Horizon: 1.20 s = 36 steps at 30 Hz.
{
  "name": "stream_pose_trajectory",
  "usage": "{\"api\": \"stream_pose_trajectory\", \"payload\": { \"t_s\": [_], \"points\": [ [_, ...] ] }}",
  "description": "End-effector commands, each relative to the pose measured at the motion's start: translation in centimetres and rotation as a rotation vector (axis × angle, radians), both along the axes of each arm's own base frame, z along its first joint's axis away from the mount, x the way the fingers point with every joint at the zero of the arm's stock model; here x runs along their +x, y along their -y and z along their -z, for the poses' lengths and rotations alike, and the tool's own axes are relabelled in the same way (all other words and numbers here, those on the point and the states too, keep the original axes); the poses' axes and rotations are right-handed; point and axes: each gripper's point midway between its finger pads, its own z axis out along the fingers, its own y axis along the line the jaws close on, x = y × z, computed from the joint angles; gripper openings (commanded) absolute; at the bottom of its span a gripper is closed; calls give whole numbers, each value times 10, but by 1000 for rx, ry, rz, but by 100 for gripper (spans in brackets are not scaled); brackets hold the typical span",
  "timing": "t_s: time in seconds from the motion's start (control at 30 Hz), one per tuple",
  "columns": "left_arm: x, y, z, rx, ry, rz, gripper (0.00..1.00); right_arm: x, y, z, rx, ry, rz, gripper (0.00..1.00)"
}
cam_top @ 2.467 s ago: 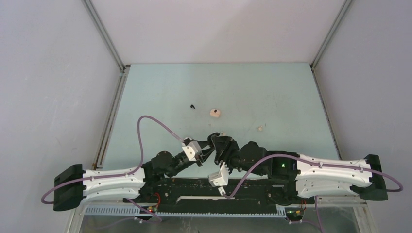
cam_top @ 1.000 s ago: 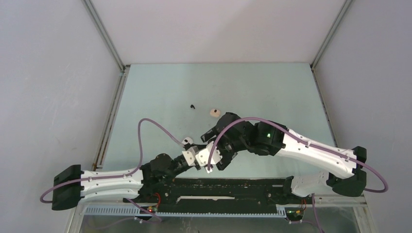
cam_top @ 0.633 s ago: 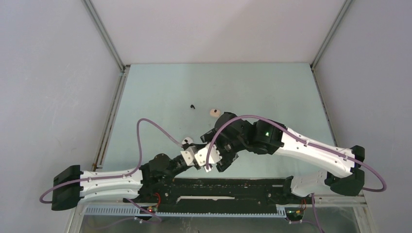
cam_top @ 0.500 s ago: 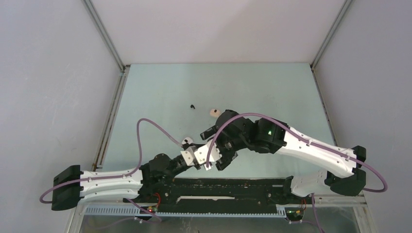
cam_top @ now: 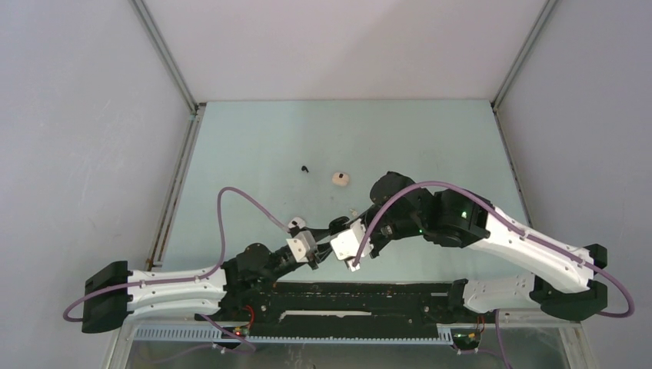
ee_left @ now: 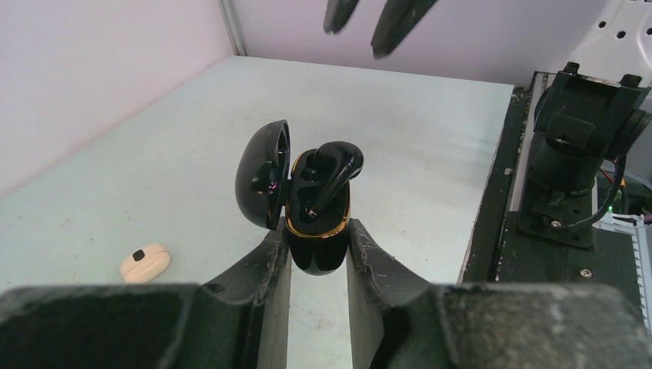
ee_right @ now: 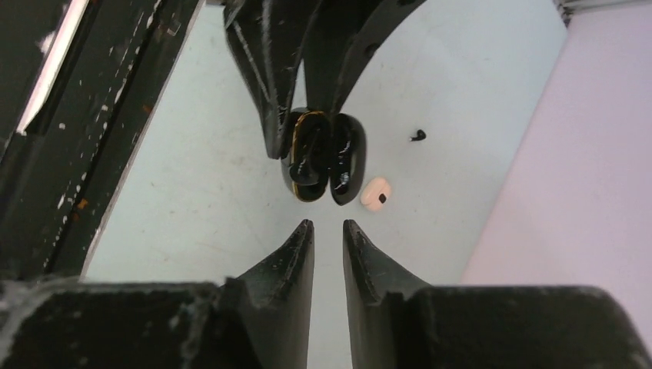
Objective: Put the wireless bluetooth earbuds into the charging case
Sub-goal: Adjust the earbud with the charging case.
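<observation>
My left gripper (ee_left: 317, 229) is shut on a black charging case (ee_left: 315, 254) with a gold rim, held upright above the table with its lid (ee_left: 261, 184) open. A black earbud (ee_left: 332, 173) sits in the case and sticks out at a tilt. My right gripper (ee_right: 327, 224) is open and empty, a short way off the case's mouth (ee_right: 307, 157). Its fingers (ee_left: 396, 23) show at the top of the left wrist view. Both grippers meet near the table's front middle (cam_top: 336, 227). Another black earbud (cam_top: 306, 167) lies on the table, also in the right wrist view (ee_right: 417, 135).
A beige-pink pebble case (cam_top: 340, 178) with a dark spot lies beyond the grippers; it also shows in the wrist views (ee_left: 144, 261) (ee_right: 374, 192). A small white rounded thing (cam_top: 296, 224) lies by the left wrist. The black base rail (cam_top: 346, 296) runs along the near edge.
My right arm has swung to the right and its gripper has drawn back from the case. The left gripper keeps the case in nearly the same place.
</observation>
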Motion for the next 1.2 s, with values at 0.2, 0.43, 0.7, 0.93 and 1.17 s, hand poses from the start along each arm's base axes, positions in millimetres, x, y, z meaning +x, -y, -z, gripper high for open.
{"api": "stream_pose_trajectory", "payload": {
  "t_s": [0.2, 0.43, 0.7, 0.93, 1.17],
  "points": [
    [-7, 9, -19, -34, 16, 49, 4, 2, 0, 31, -120, 8, -48, 34],
    [-8, 9, -21, -38, 21, 52, 4, -2, -5, 39, -140, -12, -82, 37],
    [-9, 9, -22, -40, 24, 61, 5, -7, -5, 50, -168, -36, -103, 38],
    [-10, 10, -21, -37, 24, 67, 5, -9, -9, 53, -166, -49, -109, 37],
    [-10, 11, -21, -34, 22, 70, 5, -10, -12, 55, -165, -64, -107, 35]
  ]
}}
